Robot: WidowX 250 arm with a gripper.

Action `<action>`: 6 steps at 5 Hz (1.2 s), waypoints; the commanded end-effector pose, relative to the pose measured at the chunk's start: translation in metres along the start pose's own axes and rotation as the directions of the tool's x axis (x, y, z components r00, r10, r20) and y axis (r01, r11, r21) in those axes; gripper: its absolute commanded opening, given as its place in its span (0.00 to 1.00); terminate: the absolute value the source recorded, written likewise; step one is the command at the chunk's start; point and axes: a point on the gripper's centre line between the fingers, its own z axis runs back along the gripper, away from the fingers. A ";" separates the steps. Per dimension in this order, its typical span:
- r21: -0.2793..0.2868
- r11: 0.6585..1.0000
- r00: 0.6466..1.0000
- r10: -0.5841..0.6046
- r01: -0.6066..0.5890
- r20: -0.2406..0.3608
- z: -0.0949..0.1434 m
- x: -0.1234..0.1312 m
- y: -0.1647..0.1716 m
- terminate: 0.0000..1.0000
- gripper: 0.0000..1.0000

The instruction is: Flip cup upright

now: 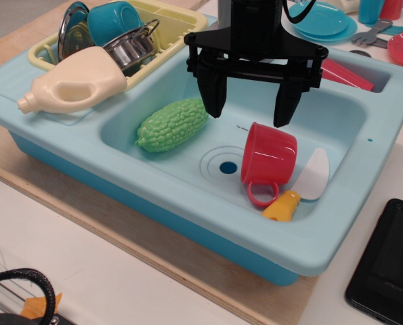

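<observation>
The cup (pixel 267 158) is a small red mug with a round loop handle. It lies on its side, mouth facing left, in the right part of the light blue sink basin (pixel 181 159), its handle pointing toward the front. My black gripper (pixel 250 108) hangs open just above and behind the cup, its two fingers spread wide and empty. The left finger (pixel 213 95) is near the green gourd's end, the right finger (pixel 285 105) is over the cup's far edge.
A green bumpy gourd (pixel 173 124) lies left in the basin. A toy knife with white blade (pixel 313 175) and yellow handle (pixel 282 206) lies beside the cup. A yellow rack (pixel 174 30) holds a teal cup (pixel 115 20) and pot (pixel 130 46). A cream bottle (pixel 76 88) lies on the drainboard. A black phone (pixel 387 261) is at right.
</observation>
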 end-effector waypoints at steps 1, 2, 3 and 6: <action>0.000 1.000 1.000 0.000 0.000 0.000 0.000 0.000 0.000 0.00 1.00; -0.105 0.994 0.999 0.006 -0.003 0.033 -0.005 0.000 0.002 0.00 1.00; -0.192 0.981 0.998 0.014 -0.002 0.060 -0.008 0.000 0.003 0.00 1.00; -0.380 0.925 0.993 0.045 -0.001 0.106 -0.023 0.002 -0.003 0.00 1.00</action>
